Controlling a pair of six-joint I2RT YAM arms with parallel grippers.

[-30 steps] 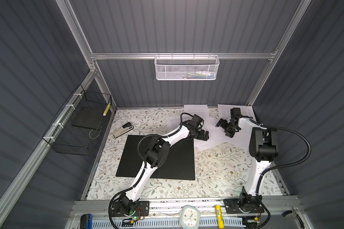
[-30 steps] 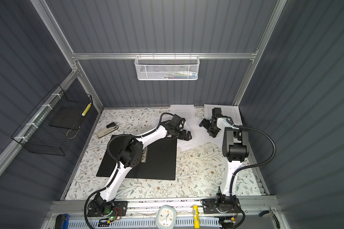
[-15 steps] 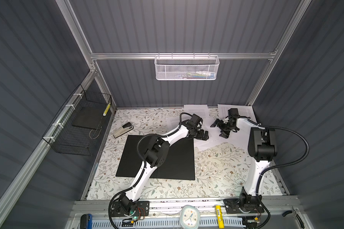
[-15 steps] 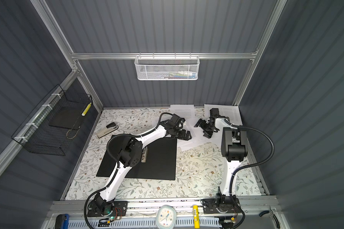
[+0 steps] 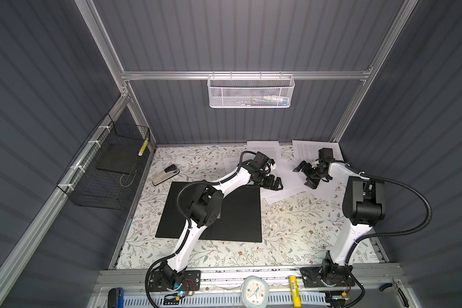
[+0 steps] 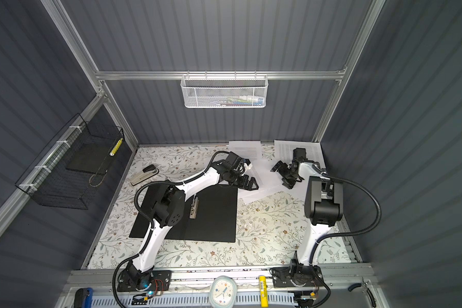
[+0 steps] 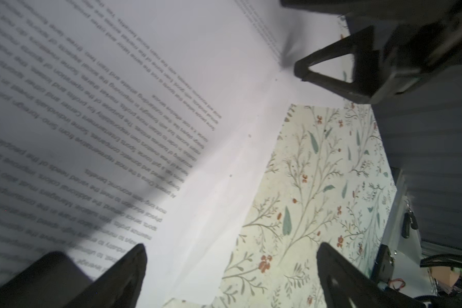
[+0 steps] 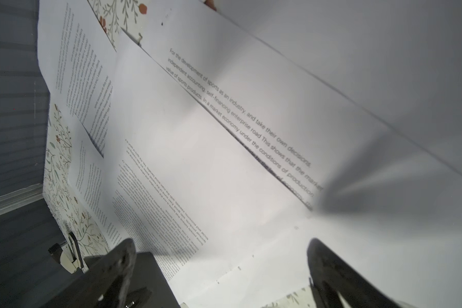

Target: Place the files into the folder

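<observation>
The files are loose white paper sheets printed with dense black text. They lie flat and overlapping on the floral-patterned bench, past the far right corner of the folder; the nearest sheet lies just beside that corner. The folder is a flat rectangular one, spread open with its black inside up. A metal clip shows near its middle in a top view.

The left claw hangs over the sheets just beyond the folder's far right corner, its fingers spread apart and holding nothing. The right claw is over the sheets farther right of the folder, also spread wide and empty.

A grey-and-black stapler lies off the folder's far left corner. A black wire basket hangs on the wall left of the folder, and a white mesh basket hangs on the wall behind it.

There is one folder, one stapler, two baskets and two claws. At least four sheets show; the overlap hides the exact number.
</observation>
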